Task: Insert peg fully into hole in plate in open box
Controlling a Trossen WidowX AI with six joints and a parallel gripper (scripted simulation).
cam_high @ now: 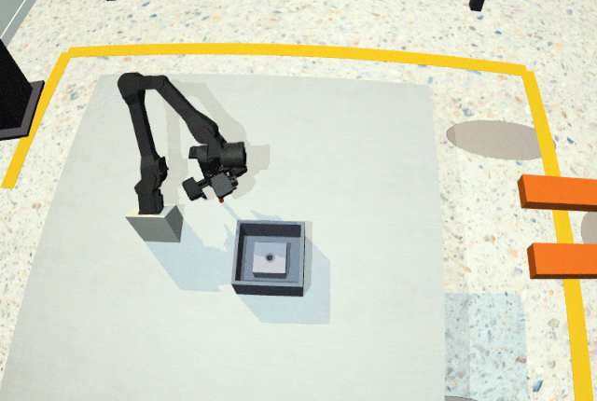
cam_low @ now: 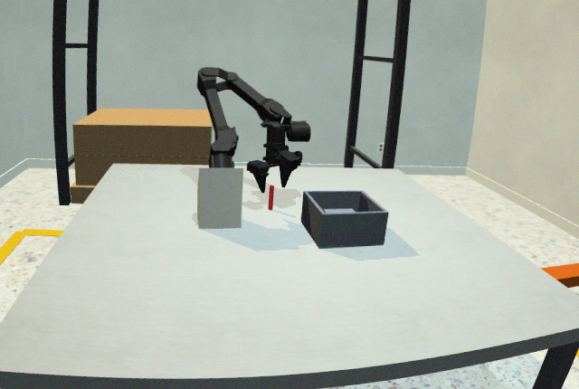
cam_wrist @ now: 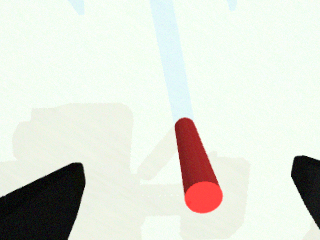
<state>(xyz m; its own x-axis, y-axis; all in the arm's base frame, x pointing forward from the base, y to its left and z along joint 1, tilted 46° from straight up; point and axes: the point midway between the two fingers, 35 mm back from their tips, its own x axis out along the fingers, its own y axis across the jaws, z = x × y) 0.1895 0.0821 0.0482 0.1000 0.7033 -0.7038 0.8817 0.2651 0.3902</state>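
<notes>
- Gripper (cam_low: pixel 272 185) hangs spread wide and holding nothing, fingertips pointing down just above the peg (cam_low: pixel 270 197).
- Red peg stands upright on the table (cam_low: pixel 140 281), left of the open box (cam_low: pixel 346 225).

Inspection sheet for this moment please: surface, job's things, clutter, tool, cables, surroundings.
Surface: pale grey table, shadows on it.
Job's things: red peg upright on the table; dark open box beside it, apart; plate with hole inside.
Clutter: nothing seen.
Tool: tool open, empty, above the peg, fingers either side.
Cables: nothing seen.
Surroundings: grey pedestal, cardboard box, black rack, yellow floor line.
</notes>
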